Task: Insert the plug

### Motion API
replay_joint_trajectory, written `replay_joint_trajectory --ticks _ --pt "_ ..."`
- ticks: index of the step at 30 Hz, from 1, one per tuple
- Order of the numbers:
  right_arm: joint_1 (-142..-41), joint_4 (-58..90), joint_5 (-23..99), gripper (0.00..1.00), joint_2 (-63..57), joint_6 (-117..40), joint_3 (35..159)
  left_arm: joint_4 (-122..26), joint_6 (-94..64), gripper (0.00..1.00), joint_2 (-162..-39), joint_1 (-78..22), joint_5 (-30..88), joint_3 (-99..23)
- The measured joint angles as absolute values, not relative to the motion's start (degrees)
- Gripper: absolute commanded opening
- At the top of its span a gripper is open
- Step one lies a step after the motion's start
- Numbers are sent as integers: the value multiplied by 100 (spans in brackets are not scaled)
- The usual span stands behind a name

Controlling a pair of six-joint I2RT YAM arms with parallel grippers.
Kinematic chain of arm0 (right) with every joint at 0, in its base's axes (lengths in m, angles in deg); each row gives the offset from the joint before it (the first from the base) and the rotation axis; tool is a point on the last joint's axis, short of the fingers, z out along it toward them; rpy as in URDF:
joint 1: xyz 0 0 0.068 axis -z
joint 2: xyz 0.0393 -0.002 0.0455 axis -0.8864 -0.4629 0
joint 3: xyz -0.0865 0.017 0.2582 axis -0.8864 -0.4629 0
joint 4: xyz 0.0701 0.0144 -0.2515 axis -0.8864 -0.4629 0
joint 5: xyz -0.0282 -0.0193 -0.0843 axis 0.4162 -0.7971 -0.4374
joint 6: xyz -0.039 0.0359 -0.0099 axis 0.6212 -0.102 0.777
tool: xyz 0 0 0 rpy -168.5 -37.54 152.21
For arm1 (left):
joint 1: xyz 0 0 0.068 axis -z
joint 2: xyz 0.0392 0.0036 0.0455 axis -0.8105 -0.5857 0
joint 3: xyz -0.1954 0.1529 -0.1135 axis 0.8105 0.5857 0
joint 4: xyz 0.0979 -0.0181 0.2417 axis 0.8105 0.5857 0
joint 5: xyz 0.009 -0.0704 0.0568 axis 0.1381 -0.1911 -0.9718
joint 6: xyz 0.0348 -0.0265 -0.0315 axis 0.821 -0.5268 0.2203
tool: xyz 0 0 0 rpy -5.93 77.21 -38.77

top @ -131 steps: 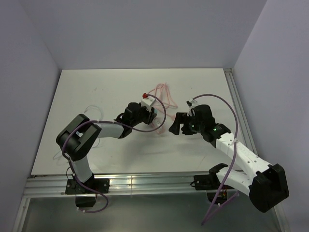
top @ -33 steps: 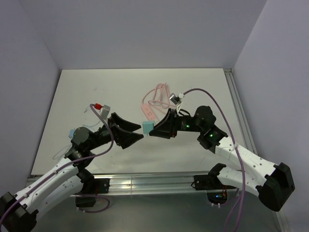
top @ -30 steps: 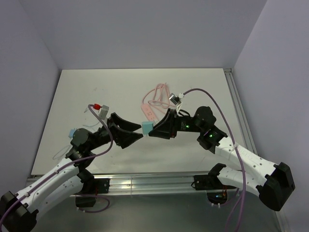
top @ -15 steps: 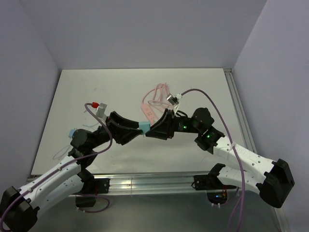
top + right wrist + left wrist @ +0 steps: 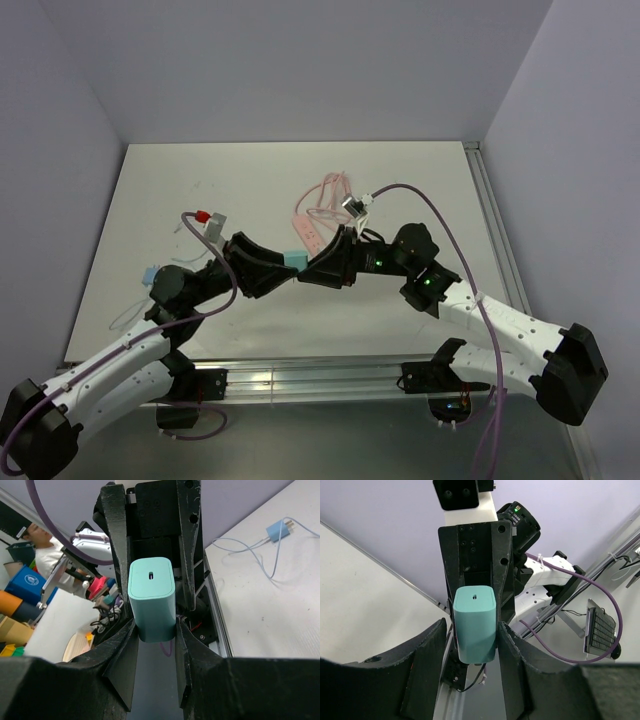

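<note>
Right gripper [image 5: 154, 632] is pinching the plug [image 5: 294, 260] mid-air. Left gripper [image 5: 472, 630] is bracketing it, jaws partly open, not clamping. Insertion into the strip [image 5: 308, 231] is waiting.

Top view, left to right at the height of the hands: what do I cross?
Small light-blue plug lying on the table → left hand → teal blocky plug held between both hands → right hand.

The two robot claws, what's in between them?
The teal plug sits between left gripper and right gripper in the top view; the right one pinches it.
</note>
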State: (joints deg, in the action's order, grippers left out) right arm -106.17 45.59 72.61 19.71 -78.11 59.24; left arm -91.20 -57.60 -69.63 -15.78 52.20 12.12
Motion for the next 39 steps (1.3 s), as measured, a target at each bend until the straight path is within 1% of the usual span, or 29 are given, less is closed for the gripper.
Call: replay_joint_trajectory --ticks 2,3,5,6,7,8,9,10,11,12,13,14,18,23,27,30,34,39 --pt "-10646 4561 7255 0 1962 -7809 5926 -9133 -5778 49 -6989 -1565 5239 1212" --pt "-10657 4561 7251 0 1960 -7807 5926 -9137 -5782 46 -6995 -1560 5252 1212" --pt "-10676 4557 7222 0 1958 -7805 5926 -9153 -5800 36 -6998 -1554 5257 1212" --pt "-10681 4546 7198 0 1958 -7798 5926 -9170 -5806 21 -6998 -1551 5265 1208" --pt "-10683 4546 7183 0 1954 -7772 5928 -9181 -5848 5 -6995 -1543 5268 1205" --pt "-10685 4537 7157 0 1949 -7722 5930 -9185 -5872 1 -6995 -1543 5274 1203" --pt "-10685 4522 7143 5 1947 -7667 5944 -9175 -5876 0 -6993 -1543 5276 1199" --pt "-10685 4476 7133 14 1943 -7637 5970 -9175 -5883 1 -6993 -1545 5272 1197" --pt "-10685 4391 7133 26 1943 -7571 6013 -9164 -5867 0 -6989 -1545 5272 1194" --pt "-10687 4258 7137 51 1940 -7525 6077 -9120 -5830 0 -6980 -1545 5268 1177" --pt "-10687 4054 7133 59 1940 -7481 6169 -9048 -5780 1 -6960 -1545 5257 1151" --pt "-10700 3768 7098 69 1940 -7363 6298 -8928 -5690 1 -6941 -1543 5222 1107" --pt "-10757 2531 6713 83 1967 -6968 6811 -7988 -5035 1 -6847 -1499 5027 805" --pt "-10753 728 5836 82 2015 -6605 7723 -6967 -3900 1 -6882 -1283 4479 307" --pt "-10738 -520 5321 79 1833 -6458 8805 -6735 -3070 1 -7083 -865 4004 58" --pt "-10738 -1102 5120 77 1562 -6395 9471 -6611 -2466 1 -7273 -446 3624 -3" --pt "-10738 -1747 5039 71 1241 -6310 9841 -6337 -1830 1 -7450 -61 3228 -25" --pt "-10738 -2453 4967 70 756 -6236 10013 -6193 -1354 1 -7474 140 2896 -25"
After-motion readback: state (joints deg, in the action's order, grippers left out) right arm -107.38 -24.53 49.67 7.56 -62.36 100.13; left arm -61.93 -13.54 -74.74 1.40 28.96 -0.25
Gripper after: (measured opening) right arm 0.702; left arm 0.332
